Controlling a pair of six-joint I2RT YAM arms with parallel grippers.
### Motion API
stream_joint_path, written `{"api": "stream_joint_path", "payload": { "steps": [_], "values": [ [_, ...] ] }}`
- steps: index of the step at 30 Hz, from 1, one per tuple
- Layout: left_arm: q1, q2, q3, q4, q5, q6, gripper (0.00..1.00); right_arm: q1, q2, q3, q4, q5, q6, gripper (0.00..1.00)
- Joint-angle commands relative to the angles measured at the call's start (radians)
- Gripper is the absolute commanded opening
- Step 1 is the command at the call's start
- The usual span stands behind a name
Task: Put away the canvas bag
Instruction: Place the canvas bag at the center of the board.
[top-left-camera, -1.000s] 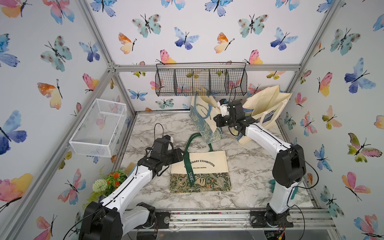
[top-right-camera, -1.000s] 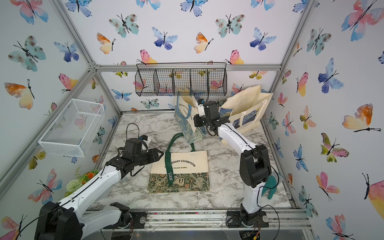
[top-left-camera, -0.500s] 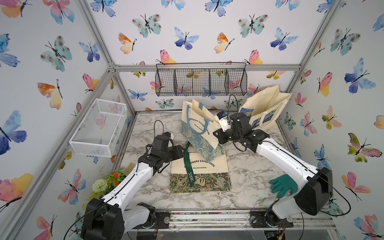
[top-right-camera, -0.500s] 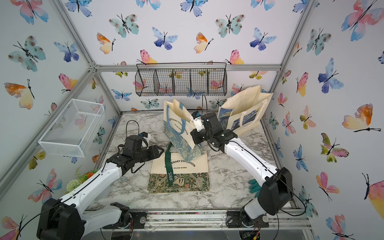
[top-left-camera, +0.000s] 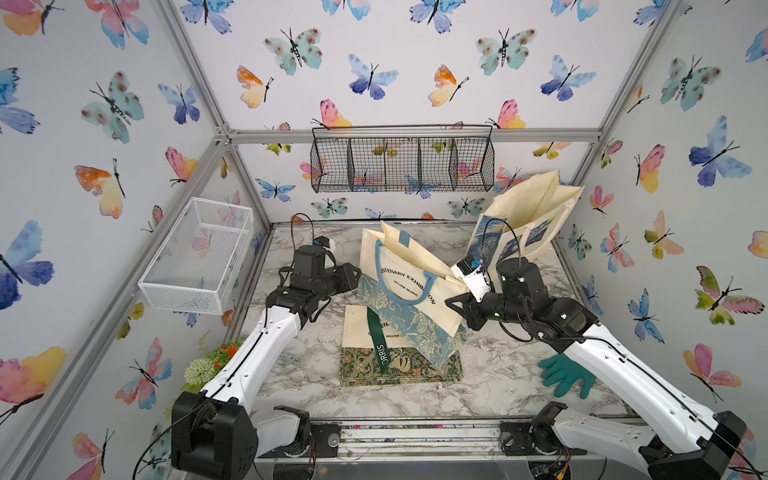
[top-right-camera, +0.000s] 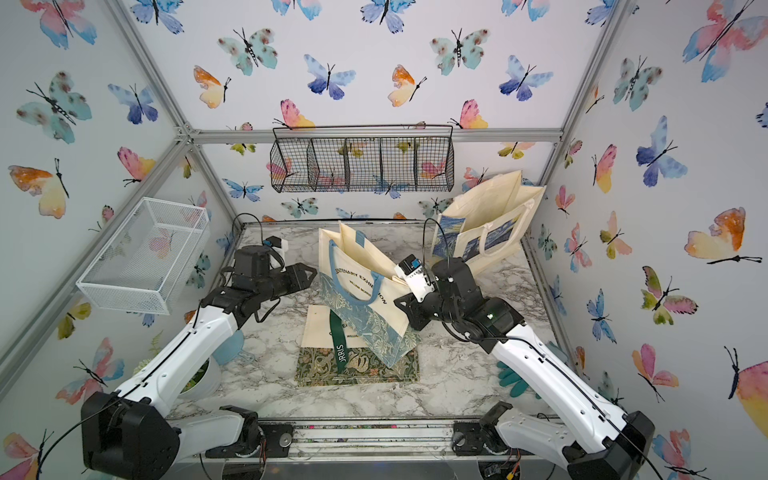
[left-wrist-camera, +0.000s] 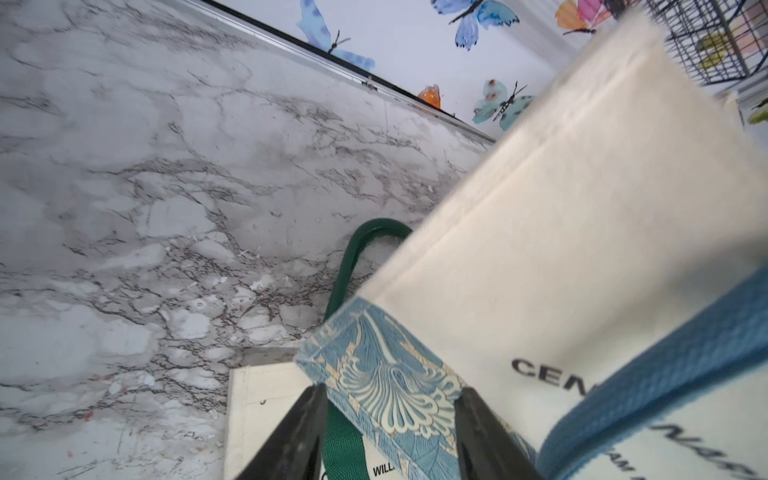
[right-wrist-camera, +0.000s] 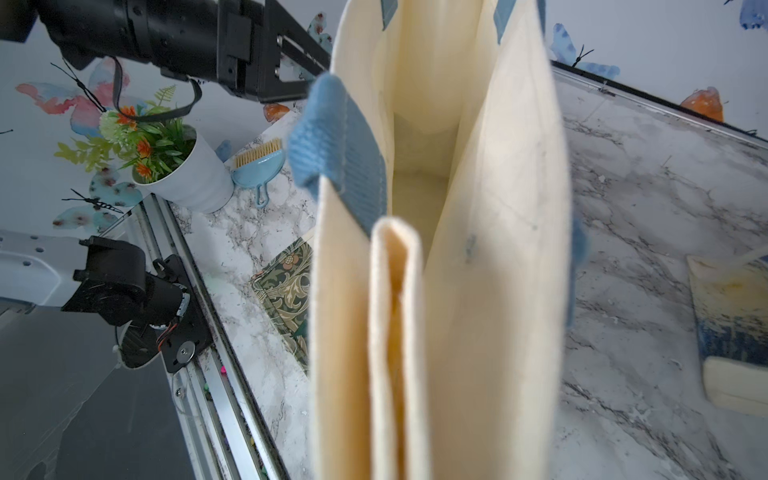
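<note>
**Canvas bag (top-left-camera: 409, 299) swung forward**

Right gripper (top-left-camera: 449, 302), clamped on its rim, brought it from the back; it hangs tilted over a folded bag (top-left-camera: 399, 368). Left gripper (left-wrist-camera: 390, 401), jaws apart, now is beside its left edge. Light, soft cloth: the stitched rim seems the best hold.

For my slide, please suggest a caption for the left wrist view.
Open left end effector near the blue floral corner of the canvas bag, above the marble table.

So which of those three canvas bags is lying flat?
The cream canvas bag with the dark green strap; the blue-handled bag is held tilted, the painting-print bag stands at the back.
</note>
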Motion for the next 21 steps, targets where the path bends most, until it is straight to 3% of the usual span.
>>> {"api": "stream_joint_path", "payload": {
  "steps": [1,12,14,16,17,21],
  "values": [
    [0.039,-0.011,0.036,-0.038,-0.016,0.042,0.54,0.0,-0.021,-0.03,-0.02,-0.059,-0.007,0.02],
    [0.062,-0.009,-0.001,-0.003,0.042,0.026,0.55,0.0,-0.084,-0.157,-0.064,-0.093,0.091,0.03],
    [0.061,-0.004,0.0,-0.003,0.044,0.03,0.55,0.0,-0.08,-0.147,-0.087,-0.09,0.094,0.19],
    [0.062,0.002,0.0,-0.001,0.046,0.031,0.55,0.0,-0.08,-0.128,-0.1,-0.077,0.093,0.26],
    [0.063,0.006,0.0,0.0,0.05,0.031,0.55,0.0,-0.08,-0.108,-0.106,-0.068,0.093,0.36],
    [0.064,0.017,-0.001,0.0,0.078,0.03,0.55,0.0,-0.063,0.038,-0.16,-0.025,0.073,0.61]
  ]
}}
